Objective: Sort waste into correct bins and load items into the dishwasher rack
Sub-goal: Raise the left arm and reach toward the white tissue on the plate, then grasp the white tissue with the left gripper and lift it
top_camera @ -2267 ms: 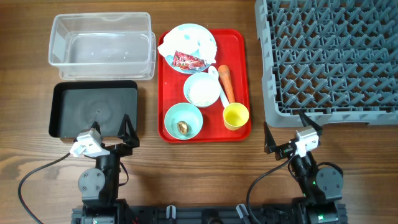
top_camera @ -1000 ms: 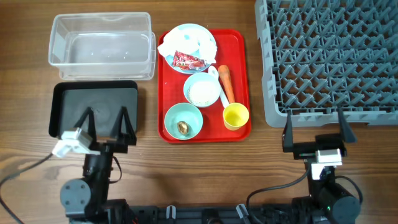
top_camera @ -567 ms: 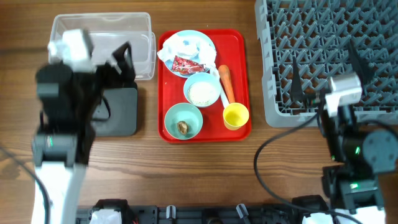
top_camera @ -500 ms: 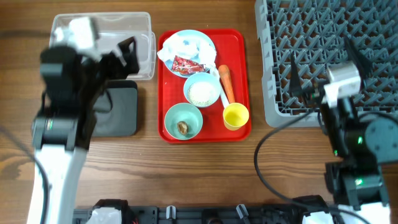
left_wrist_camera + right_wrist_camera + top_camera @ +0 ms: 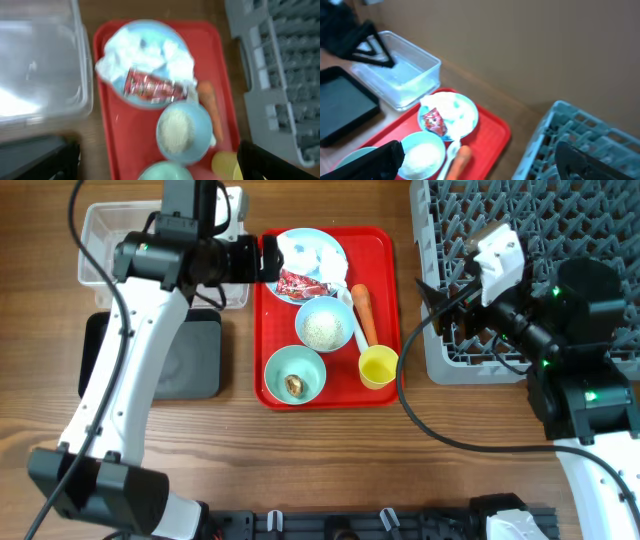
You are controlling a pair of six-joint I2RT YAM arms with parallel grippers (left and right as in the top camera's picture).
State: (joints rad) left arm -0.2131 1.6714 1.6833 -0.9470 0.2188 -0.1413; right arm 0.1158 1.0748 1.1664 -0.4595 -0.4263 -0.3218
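Both arms swinging up off bench's near edge since earlier shot. You're reaching L gripper (image 5: pixel 268 260) over red tray's (image 5: pixel 385 310) far-left corner, jaws wide apart, nothing held. Crumpled napkin w/ red wrapper (image 5: pixel 300 270) sitting on blue plate (image 5: pixel 336 240), just right of tips; prob. needs clearing first. R gripper (image 5: pixel 445 280) hovering at rack's (image 5: pixel 560 220) near-left corner, jaws spread, empty.

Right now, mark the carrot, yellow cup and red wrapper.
carrot (image 5: pixel 362 315), overhead view, middle of its body
yellow cup (image 5: pixel 379 366), overhead view, its inside bottom
red wrapper (image 5: pixel 303 280), overhead view, its centre
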